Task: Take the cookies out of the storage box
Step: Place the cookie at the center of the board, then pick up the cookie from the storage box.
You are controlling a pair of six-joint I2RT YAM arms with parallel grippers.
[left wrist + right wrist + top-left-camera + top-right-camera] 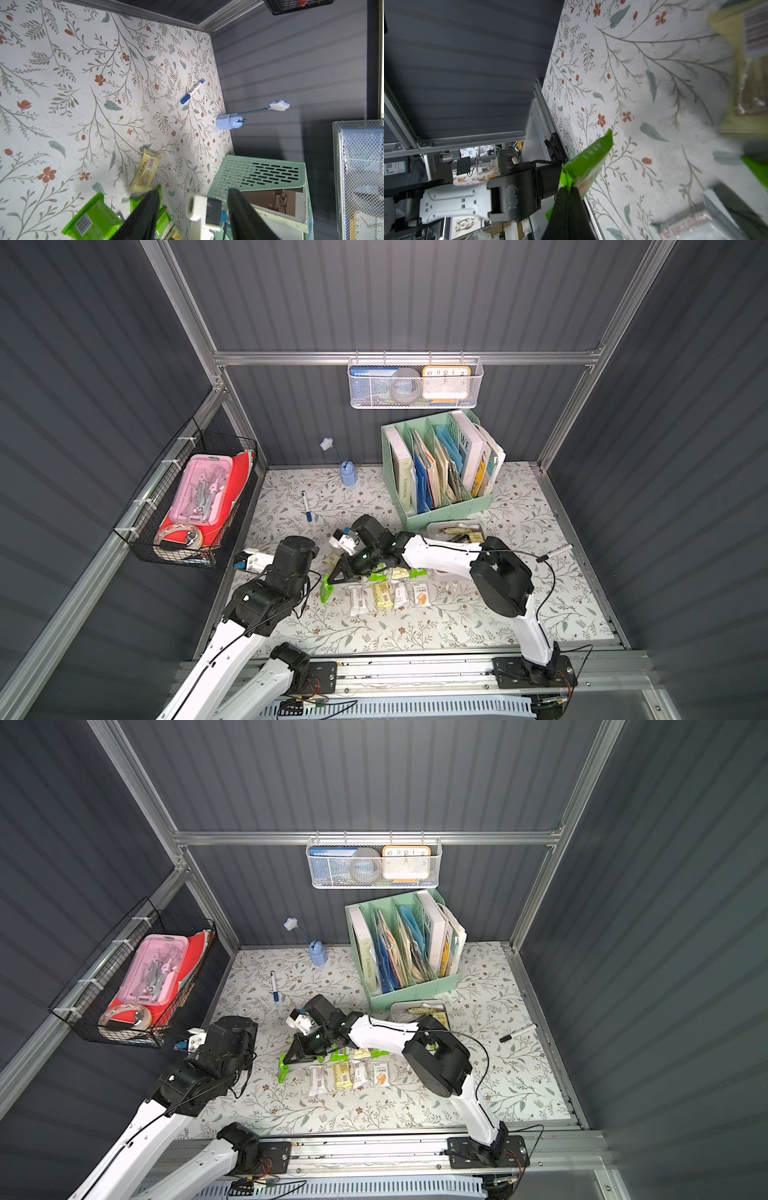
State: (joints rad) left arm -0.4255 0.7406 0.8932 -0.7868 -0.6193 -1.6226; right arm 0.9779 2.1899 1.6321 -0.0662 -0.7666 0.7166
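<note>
On the flowery table (457, 626), the biggest thing is a mint-green file holder (440, 468). It stands at the back, full of books and papers.

The right arm (440, 551) comes next. It reaches from the right side across to the middle of the table. The right gripper (569, 189) is pinched tight on one end of a green packet (587, 162). The packet sticks out past the fingers, over the table.

The left gripper (192, 190) is over at the left side of the table. Its two black fingers stand apart and it holds nothing.

The storage box (431, 527) is a small pale tray. It sits just in front of the file holder, and the right arm hides part of it. A few packets (459, 536) lie inside it.

Most of the cookies (390, 593) are out of the box. They lie flat on the table in rows, between the two arms. Some are green, some pale yellow and some whitish.

A blue pen (306, 507) lies near the back left. A black pen (555, 552) lies near the right edge.
</note>
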